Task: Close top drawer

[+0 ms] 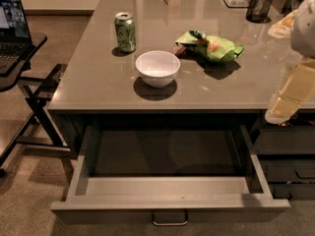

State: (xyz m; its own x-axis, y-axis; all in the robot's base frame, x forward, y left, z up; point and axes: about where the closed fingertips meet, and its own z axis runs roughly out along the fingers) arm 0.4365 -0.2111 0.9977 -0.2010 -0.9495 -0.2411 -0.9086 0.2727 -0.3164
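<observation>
The top drawer [167, 204] was seen pulled far out below the counter's [88, 82] front edge, its silver handle [170, 220] untouched. The gripper [278, 112] was held at the counter's right front corner; whether it was parted or closed could not be told.

glossy countertop [93, 85], matt top drawer [103, 213], shiny metal handle [170, 222], smooth plastic jaws at right.

This looks like an office break area. A long grey counter [98, 82] has a wide drawer [98, 213] below. A laptop [12, 21] sits on a stand at upper left and a mesh cup [259, 6] at upper right. Mid-frame are a can [125, 31], a bowl [157, 68] and a snack bag [211, 45]. The claw [285, 100] hangs at the right edge.
</observation>
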